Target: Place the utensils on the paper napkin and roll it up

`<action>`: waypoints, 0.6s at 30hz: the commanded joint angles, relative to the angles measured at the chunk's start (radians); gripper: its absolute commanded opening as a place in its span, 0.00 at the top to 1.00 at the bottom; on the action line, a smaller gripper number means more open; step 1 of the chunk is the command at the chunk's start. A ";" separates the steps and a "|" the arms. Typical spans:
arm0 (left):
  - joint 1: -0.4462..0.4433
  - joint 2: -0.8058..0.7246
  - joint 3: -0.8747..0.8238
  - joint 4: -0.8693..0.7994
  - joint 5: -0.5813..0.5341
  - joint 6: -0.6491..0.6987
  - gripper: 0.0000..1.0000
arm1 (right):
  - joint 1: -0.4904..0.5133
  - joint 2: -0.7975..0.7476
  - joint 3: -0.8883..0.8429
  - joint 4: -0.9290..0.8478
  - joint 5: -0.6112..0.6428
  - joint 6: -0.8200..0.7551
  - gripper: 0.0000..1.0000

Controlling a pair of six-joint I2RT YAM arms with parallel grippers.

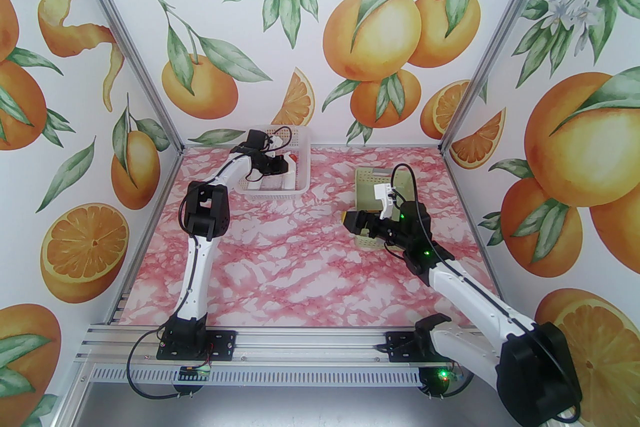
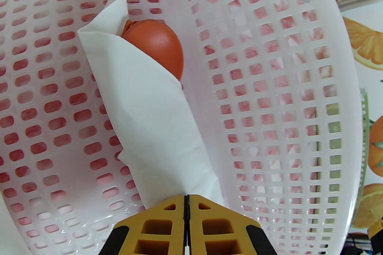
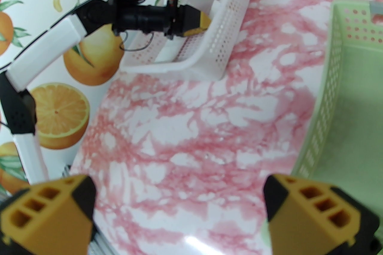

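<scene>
The paper napkin [image 2: 143, 113] is a white cone-like roll lying inside a white perforated basket [image 2: 338, 68]. The red-orange spoon bowl [image 2: 158, 44] pokes out of its wide end, with a second orange edge just behind it. The rest of the utensils are hidden in the roll. My left gripper [image 2: 186, 203] is shut, its tips beside the roll. From above, the left gripper [image 1: 280, 167] reaches into the basket [image 1: 300, 187] at the back left. My right gripper [image 3: 179, 212] hangs open over the pink marbled table with nothing between its fingers.
A pale green basket [image 1: 365, 174] stands right of centre, its wall [image 3: 329, 83] close beside the right gripper [image 1: 356, 229]. Another slim white piece [image 3: 167, 53] lies in the white basket [image 3: 233, 8] under the left arm. Patterned walls close in the back and sides.
</scene>
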 commanded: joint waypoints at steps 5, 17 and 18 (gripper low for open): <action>0.012 -0.009 -0.028 -0.018 -0.030 0.027 0.90 | -0.008 0.009 0.015 0.022 -0.005 0.003 0.02; 0.014 -0.039 -0.036 -0.010 -0.018 0.024 0.83 | -0.007 0.009 0.015 0.024 -0.005 0.004 0.02; 0.015 -0.048 -0.035 -0.009 -0.015 0.024 0.82 | -0.007 0.010 0.015 0.024 -0.005 0.004 0.02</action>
